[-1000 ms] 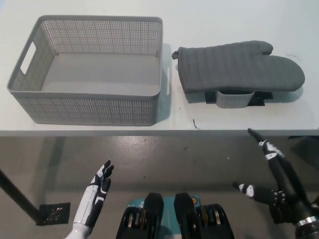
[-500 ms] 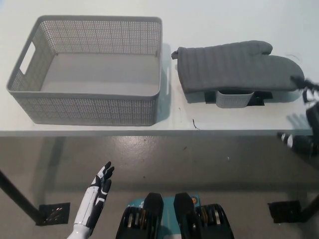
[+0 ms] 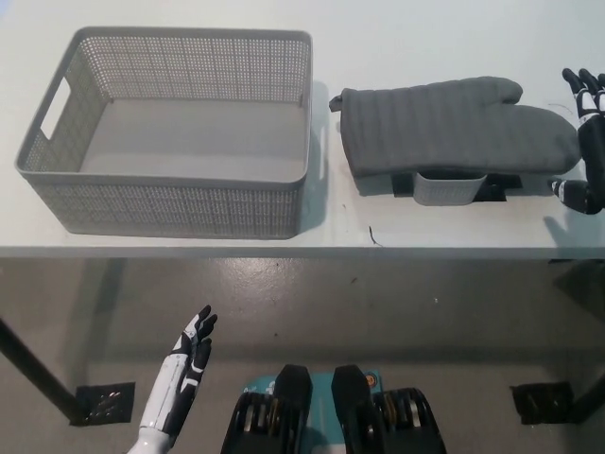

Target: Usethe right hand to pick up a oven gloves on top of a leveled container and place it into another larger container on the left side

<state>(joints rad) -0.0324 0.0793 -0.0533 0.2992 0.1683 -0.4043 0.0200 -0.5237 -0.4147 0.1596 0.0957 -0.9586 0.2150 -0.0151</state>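
Glove (image 3: pixel 454 128) lies flat atop small container (image 3: pixel 448 188) on worktop (image 3: pixel 425 38), untouched. Large basket (image 3: pixel 170 132) just left of glove. Right hand (image 3: pixel 588 142) just right of glove's tip, fingers (image 3: pixel 579 83) spread, holding nothing. Left hand (image 3: pixel 189 355) well below glove, off worktop, fingers straight, slightly apart.

Your black right hand (image 3: pixel 586 142) is raised at the far right edge, fingers spread; your white left hand (image 3: pixel 192 348) rests low, open.

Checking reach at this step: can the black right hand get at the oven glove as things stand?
Probably yes: the right hand is open just beside the oven glove's tip, nothing between them.
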